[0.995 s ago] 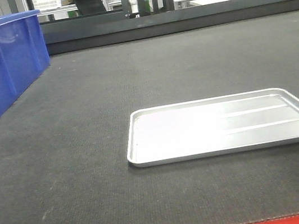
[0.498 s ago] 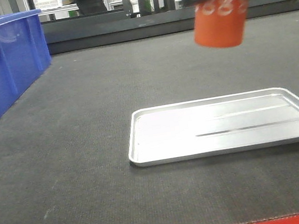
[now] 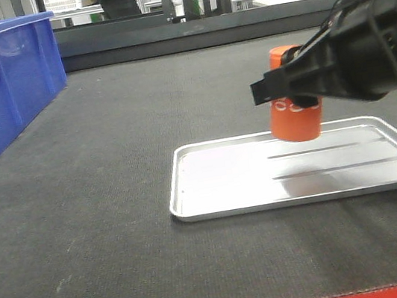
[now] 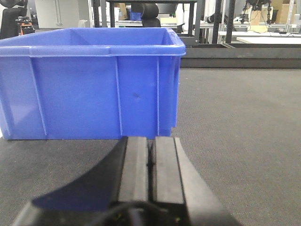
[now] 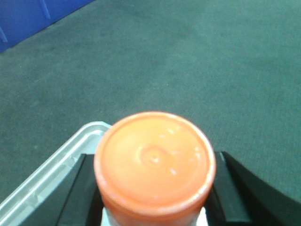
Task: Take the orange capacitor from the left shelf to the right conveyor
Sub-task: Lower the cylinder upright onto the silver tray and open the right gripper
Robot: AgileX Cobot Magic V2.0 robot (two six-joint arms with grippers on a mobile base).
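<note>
The right claw (image 3: pixel 289 94) is clenched around the orange capacitor (image 3: pixel 297 124), gripping it across the upper body with the flat top and the lower half showing. A second ago nothing hung over the silver tray (image 3: pixel 229 198); half a second ago the capacitor appeared high at the far right. Now it is lower and a little further left, just above the tray's far edge and slightly tilted. A faint shadow falls on the tray floor apart from the capacitor's base, so it looks to be in the air and not set down.

That places the capacitor over the conveyor worktop (image 3: pixel 111 170), so the carry across seems all but finished — what remains is the lowering and the release. The wrist view shows a tray corner directly below and to the left. The drop point therefore appears to be the tray, which rests on the belt.

The left claw (image 4: pixel 150 162) is shut on nothing, its pads pressed together. It sits low over the belt facing the blue bin (image 4: pixel 94 89) — well apart from the action. The shelf is not in view.
</note>
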